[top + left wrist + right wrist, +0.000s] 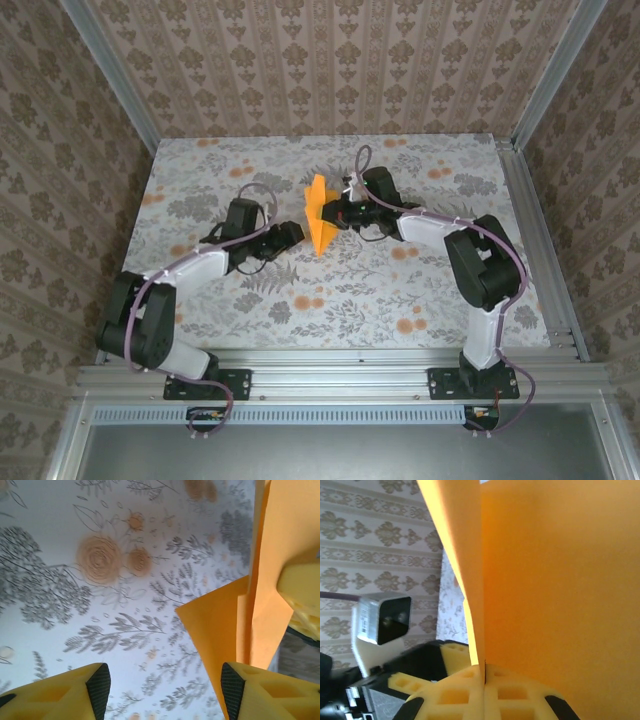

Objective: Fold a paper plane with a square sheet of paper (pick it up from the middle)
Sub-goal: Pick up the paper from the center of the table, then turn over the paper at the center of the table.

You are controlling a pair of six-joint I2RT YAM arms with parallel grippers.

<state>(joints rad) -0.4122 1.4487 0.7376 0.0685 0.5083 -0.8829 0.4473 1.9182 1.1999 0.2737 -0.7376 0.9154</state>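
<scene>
Sheet of paper [318, 215]: was held upright, folded, above the table's [430, 300] middle.
Right gripper [484, 677]: was clenched on the paper.
Left gripper [165, 687]: was spread apart just beside it.

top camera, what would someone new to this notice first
The bright orange paper catches the eye first. It is folded and held on edge over the middle of the flowered table. The right gripper is pinched shut on it, and the left gripper sits just beside it with its jaws open.
</scene>
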